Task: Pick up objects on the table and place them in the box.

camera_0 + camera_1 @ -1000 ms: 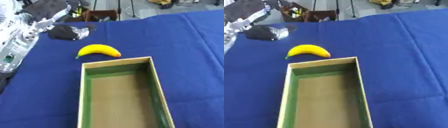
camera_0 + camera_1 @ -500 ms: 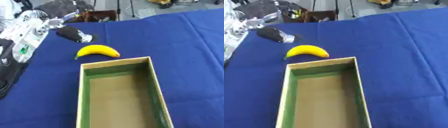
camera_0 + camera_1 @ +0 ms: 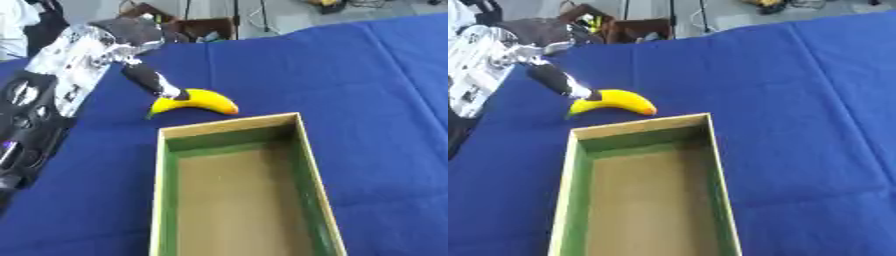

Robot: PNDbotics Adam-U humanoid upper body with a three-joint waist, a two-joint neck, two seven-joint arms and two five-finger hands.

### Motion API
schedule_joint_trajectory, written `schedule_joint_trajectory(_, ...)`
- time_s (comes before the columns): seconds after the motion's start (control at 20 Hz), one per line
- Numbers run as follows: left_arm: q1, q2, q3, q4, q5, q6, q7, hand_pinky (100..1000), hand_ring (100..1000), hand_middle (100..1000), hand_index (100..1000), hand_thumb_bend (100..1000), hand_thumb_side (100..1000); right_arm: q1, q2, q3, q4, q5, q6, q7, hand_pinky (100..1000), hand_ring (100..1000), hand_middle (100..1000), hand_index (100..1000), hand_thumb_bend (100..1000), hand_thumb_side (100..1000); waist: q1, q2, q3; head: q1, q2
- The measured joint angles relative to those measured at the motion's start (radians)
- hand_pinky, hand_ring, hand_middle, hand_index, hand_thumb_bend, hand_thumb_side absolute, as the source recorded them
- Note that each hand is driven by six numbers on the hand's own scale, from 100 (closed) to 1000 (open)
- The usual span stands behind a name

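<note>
So the banana [image 3: 194, 102] lies on the blue-covered desk [image 3: 367, 90], just past the near-left corner of the box's far wall, close to the box [image 3: 236, 190] but not in it. It's curved side up toward the far edge, with its stem end pointing to the left.

The left hand [image 3: 144, 75] comes in from the upper left, arm running down along the left edge. One dark finger [image 3: 560, 81] is stretched out straight and its tip lands right at the banana's top, near the stem end. Looks like it's touching, though I can't swear there's no gap. The hand isn't wrapped around anything; the finger at the banana is extended, and the others are stretched out too, above it toward the desk's far edge, hard to read.

The box is open-topped, wood-coloured rim, green inner walls, brownish floor, nothing in it.

Difference between the two views: the left eye view shows far more of the arm, the speckled silver forearm and black section down the left edge. The right eye view cuts most of that off but shows the fingertip against the banana more cleanly, plus more desk to the right of the box.

Right hand doesn't show in either view.
</note>
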Motion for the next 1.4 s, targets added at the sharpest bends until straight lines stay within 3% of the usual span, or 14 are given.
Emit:
schedule_joint_trajectory(0.55,-0.004,-0.027,0.010,0.089,-0.016,-0.030,-0.010,644,768,782,893,516,623,-0.013,0.002,0.000,0.000,0.000,0.007,0.007,733,619,579,751,100,660,0.006,0.022,-0.018,0.006,-0.017)
schedule_joint_trajectory(1.4,-0.010,-0.048,0.036,0.167,-0.077,-0.005,0.086,622,758,798,895,330,536,-0.023,0.016,0.000,0.000,0.000,0.018,0.017,734,614,573,744,100,647,0.014,0.055,-0.031,0.017,-0.037)
